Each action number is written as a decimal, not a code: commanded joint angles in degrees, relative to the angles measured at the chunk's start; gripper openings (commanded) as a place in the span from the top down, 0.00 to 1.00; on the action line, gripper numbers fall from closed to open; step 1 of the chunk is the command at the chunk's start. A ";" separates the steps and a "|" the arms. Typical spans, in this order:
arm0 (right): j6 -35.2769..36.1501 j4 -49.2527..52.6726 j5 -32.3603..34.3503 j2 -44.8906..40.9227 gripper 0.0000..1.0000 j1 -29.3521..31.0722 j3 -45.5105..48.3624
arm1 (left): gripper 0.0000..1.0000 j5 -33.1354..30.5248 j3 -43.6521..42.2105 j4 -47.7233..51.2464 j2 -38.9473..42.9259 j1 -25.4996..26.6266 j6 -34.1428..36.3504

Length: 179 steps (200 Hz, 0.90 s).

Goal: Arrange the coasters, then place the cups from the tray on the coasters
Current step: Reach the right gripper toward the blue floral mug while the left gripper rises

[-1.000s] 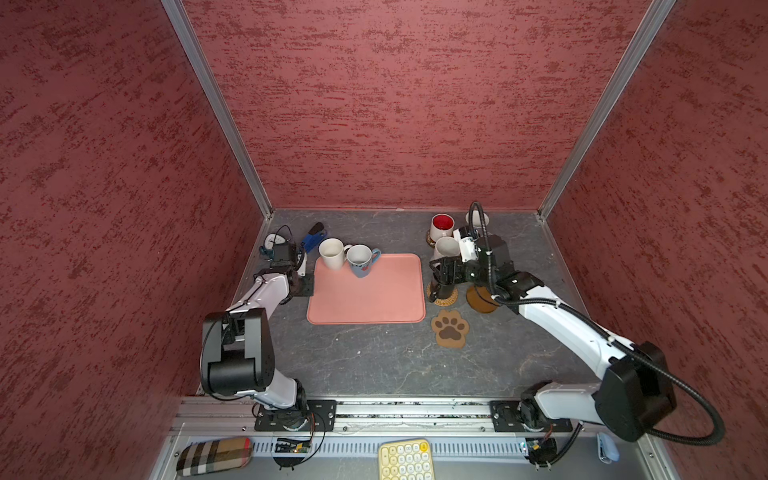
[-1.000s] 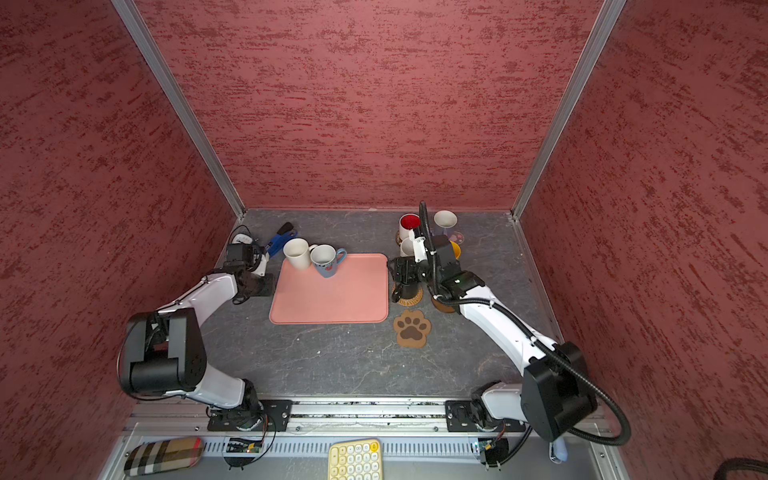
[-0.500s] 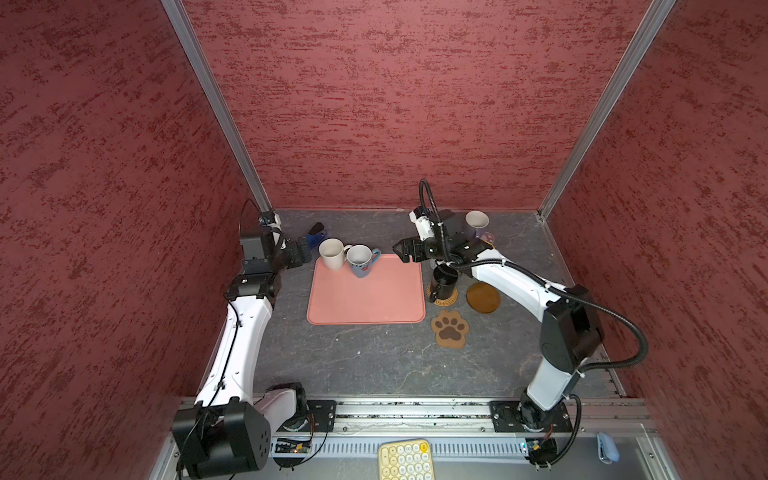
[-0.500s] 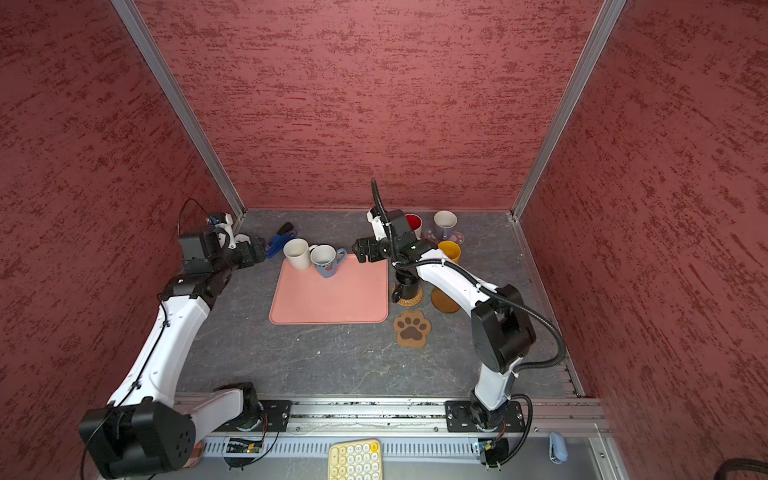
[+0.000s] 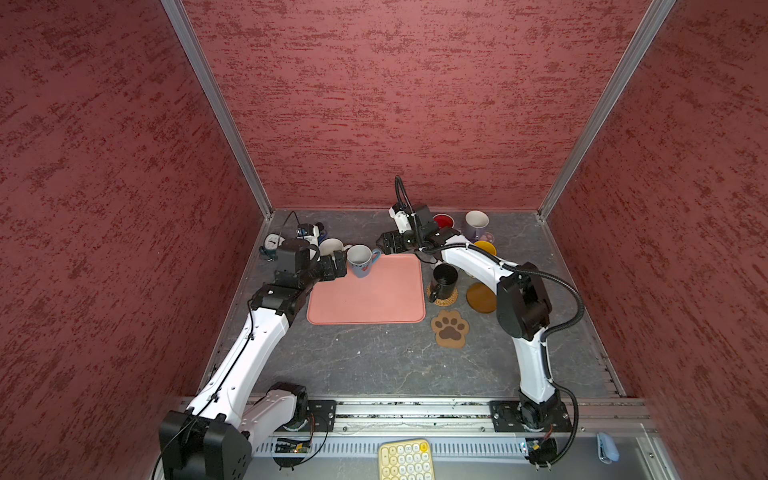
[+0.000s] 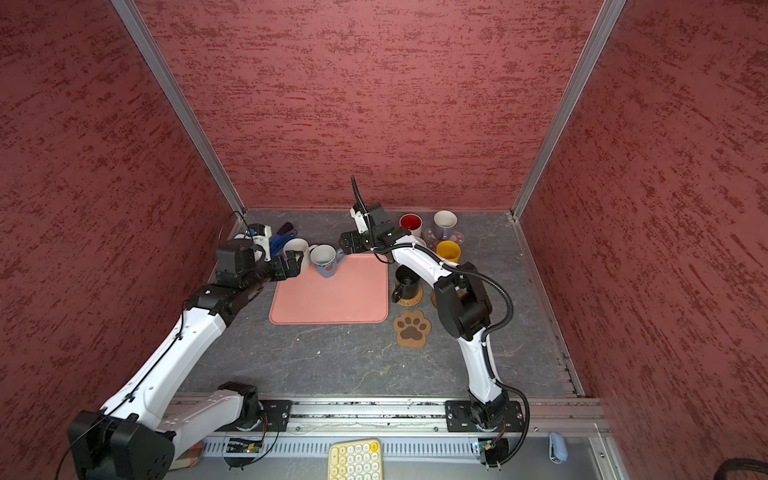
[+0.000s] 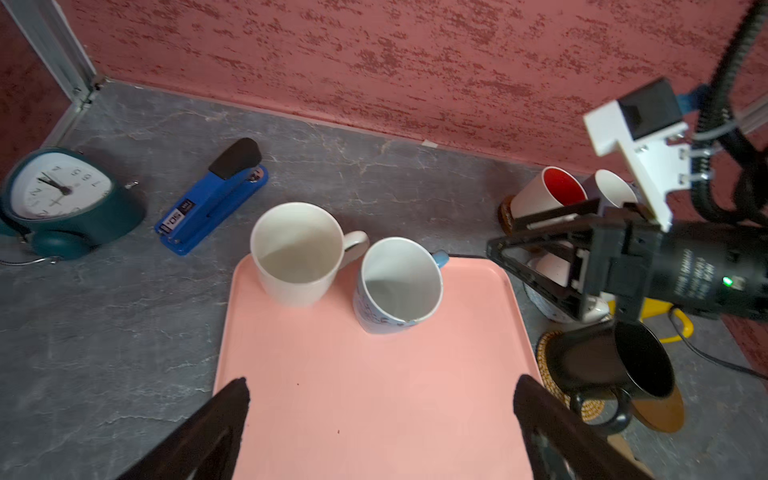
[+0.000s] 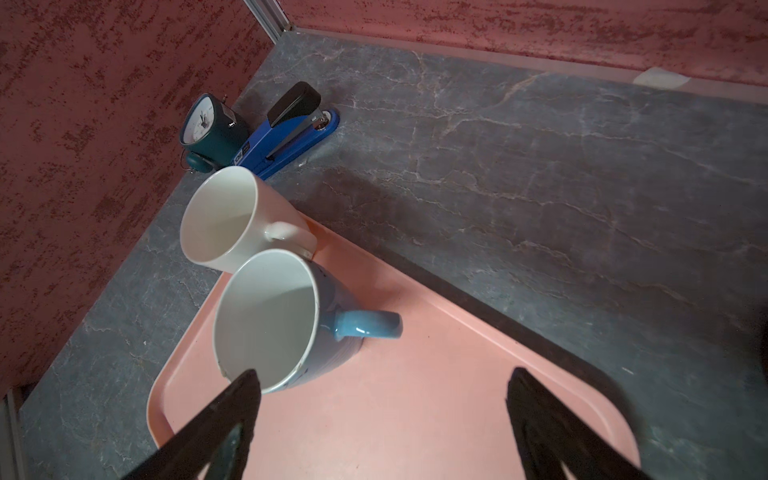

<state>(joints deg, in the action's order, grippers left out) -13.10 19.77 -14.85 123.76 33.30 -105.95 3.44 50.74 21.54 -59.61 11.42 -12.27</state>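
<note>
**A:** Which step are you on?

**B:** Moving cups from tray to coasters. Nearest my bases, the brown paw-print coaster (image 5: 450,328) lies bare on the grey worktop (image 5: 374,365). Just beyond it an amber-brown disc coaster (image 5: 481,297) is bare too. Beside that disc, the black ceramic mug (image 5: 444,277) stands on the tan rattan round coaster (image 5: 452,297).

**A:** And the tray?

**B:** The near part of the flat salmon-pink tray (image 5: 365,299) holds nothing. Two cups stand along its far edge. One is the light blue handled mug (image 8: 274,320). The plain white mug (image 8: 226,216) is close beside it at the far left corner, and I cannot tell whether they touch.

**A:** Your end effectors?

**B:** Both are spread wide and hold nothing. My left end effector (image 7: 380,395) hovers over the tray's left side, facing both mugs. My right end effector (image 8: 384,386) reaches in from the far right, and the blue handle points towards it.

**A:** Next move?

**B:** I judge the right one best placed. It should close on the blue mug, lift it straight up so the white one isn't knocked, and carry it to a bare coaster. The left arm should wait or take the white mug, so the arms don't meet.

**A:** Farther back?

**B:** The white mug with a red inside (image 6: 410,222), the lavender mug (image 6: 444,222) and the yellow mug (image 6: 448,250) stand near the back wall. Their coasters are mostly hidden.
</note>
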 commanded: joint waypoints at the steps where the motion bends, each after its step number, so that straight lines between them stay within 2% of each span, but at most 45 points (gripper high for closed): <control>1: 2.18 1.67 -1.91 2.94 0.07 0.12 -5.00 | 0.00 -2.14 -3.32 -1.79 1.70 2.83 -1.98; 30: 3.74 4.98 -1.21 7.92 0.07 0.09 -11.34 | 0.00 -3.89 -9.42 -3.95 2.81 6.58 -4.04; 71: 2.55 9.49 0.86 15.04 0.09 -0.66 -21.16 | 0.00 -6.03 -12.95 -3.31 5.28 10.38 -4.78; 121: 3.02 15.65 1.58 22.04 0.09 -1.05 -32.02 | 0.00 -7.40 -15.63 -1.42 9.65 11.60 -4.91; 179: 5.35 19.47 2.76 22.43 0.10 -0.96 -31.37 | 0.00 -6.53 -14.60 1.95 14.87 11.61 -5.48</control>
<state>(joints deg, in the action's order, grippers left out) -10.24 36.56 -13.65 146.17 32.42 -136.55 -3.29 35.46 21.43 -46.46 22.83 -17.19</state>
